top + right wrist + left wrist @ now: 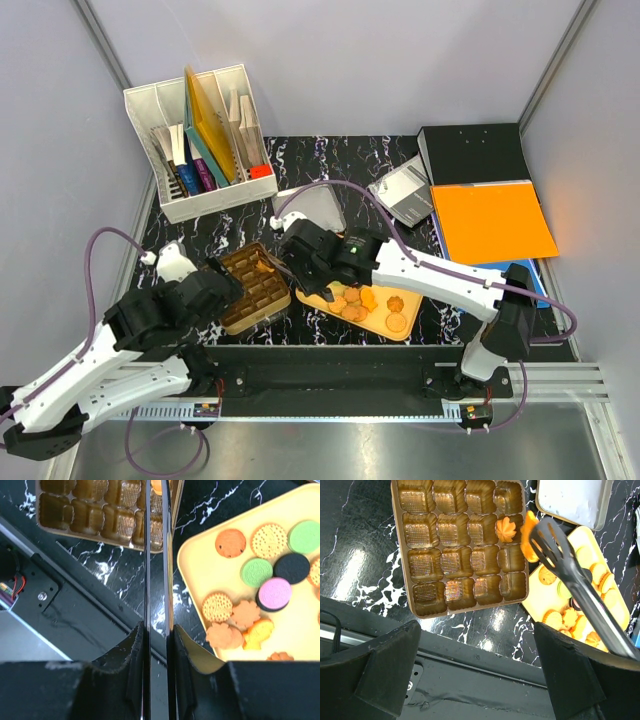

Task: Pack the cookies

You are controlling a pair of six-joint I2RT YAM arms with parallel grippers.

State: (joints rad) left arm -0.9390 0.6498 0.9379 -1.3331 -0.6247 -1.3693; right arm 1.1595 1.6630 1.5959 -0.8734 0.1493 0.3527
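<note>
A brown compartment tray (250, 290) lies on the black marble table; in the left wrist view (460, 545) it holds one orange flower-shaped cookie (506, 529). A yellow plate (412, 312) to its right carries the cookies (260, 570): tan, orange, green, pink and dark discs. My right gripper (157, 640) is shut on black tongs (570, 575), whose tips pinch an orange cookie (527, 542) over the tray's right edge. My left gripper (477, 680) is open and empty, near the tray's left side, and shows in the top view (225, 285).
A silver tin lid (575, 500) lies behind the plate. A white file organizer (205, 140) stands at the back left. An orange folder (490, 220) and a black binder (470, 150) lie at the back right. A black rail (330, 360) runs along the near edge.
</note>
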